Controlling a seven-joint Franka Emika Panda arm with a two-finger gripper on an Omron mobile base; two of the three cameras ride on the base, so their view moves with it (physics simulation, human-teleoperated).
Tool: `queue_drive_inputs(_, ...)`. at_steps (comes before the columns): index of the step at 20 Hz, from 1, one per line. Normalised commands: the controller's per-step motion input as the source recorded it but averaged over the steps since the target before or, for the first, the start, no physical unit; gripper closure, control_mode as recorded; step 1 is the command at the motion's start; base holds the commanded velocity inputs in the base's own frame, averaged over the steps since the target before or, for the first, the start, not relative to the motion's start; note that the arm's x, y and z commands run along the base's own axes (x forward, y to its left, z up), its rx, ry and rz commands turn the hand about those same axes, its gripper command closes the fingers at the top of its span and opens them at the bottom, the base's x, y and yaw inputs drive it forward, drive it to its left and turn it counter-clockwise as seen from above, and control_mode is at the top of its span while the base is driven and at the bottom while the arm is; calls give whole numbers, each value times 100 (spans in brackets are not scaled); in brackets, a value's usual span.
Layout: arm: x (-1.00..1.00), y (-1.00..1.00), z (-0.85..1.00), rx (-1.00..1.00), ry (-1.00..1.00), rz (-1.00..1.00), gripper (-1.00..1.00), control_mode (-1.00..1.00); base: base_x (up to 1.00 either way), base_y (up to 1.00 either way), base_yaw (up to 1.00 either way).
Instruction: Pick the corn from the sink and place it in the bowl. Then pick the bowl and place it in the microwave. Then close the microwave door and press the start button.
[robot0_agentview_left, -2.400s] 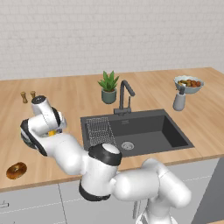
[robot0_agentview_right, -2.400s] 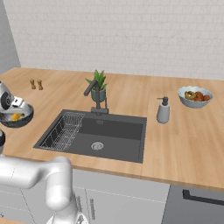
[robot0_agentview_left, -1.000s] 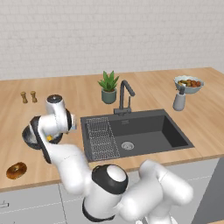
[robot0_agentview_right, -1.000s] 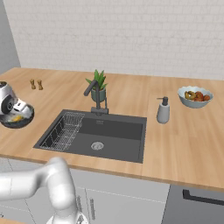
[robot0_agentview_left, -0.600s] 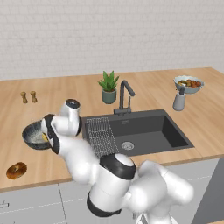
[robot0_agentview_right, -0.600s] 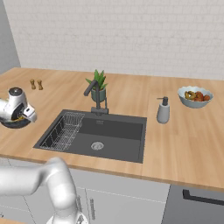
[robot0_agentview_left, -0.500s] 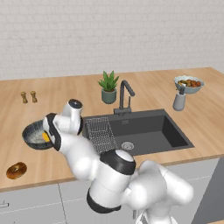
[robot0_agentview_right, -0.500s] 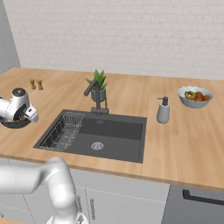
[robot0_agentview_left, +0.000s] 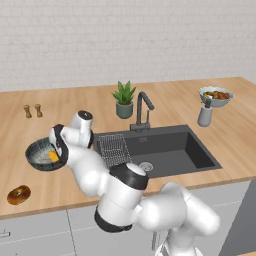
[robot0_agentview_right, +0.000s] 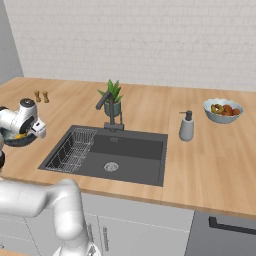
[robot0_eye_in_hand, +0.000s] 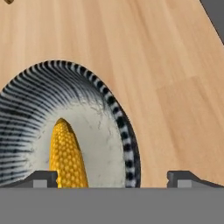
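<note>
The bowl (robot0_agentview_left: 37, 155) (robot0_agentview_right: 15, 142) (robot0_eye_in_hand: 94, 131), dark and streaked outside and pale inside, stands on the wooden counter left of the sink (robot0_agentview_left: 170, 150) (robot0_agentview_right: 125, 152). The yellow corn (robot0_agentview_left: 53, 157) (robot0_eye_in_hand: 65, 155) lies inside it. My gripper (robot0_eye_in_hand: 113, 179) hangs open just above the bowl's sink-side rim, one fingertip over the corn's end and the other over bare counter, holding nothing. My hand (robot0_agentview_left: 75, 136) (robot0_agentview_right: 25, 120) hovers beside the bowl. The microwave and its door are out of view.
A brown bagel (robot0_agentview_left: 19, 194) lies near the counter's front edge. Two small shakers (robot0_agentview_left: 32, 110), a potted plant (robot0_agentview_left: 124, 100), the faucet (robot0_agentview_left: 142, 107), a soap dispenser (robot0_agentview_left: 205, 115) and a fruit bowl (robot0_agentview_left: 215, 95) stand further back. A wire rack (robot0_agentview_left: 114, 149) sits in the sink.
My hand has swung right, from over the bowl's middle to its sink-side rim. The corn stays lying in the bowl, and the jaws stay wide.
</note>
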Motion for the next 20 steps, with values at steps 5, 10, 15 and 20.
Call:
queue_drive_inputs(5, 15, 21, -26, 0, 8, 0, -100, -100, 0, 0, 0)
queue_drive_inputs(10, 4, 14, -47, 0, 5, 0, 100, -100, 0, 0, 0)
queue_drive_inputs(15, -1, 5, -13, 0, 0, 0, 100, -100, 0, 0, 0)
queue_drive_inputs(20, -67, -2, 1, 5, -12, -4, 100, -100, 0, 0, 0)
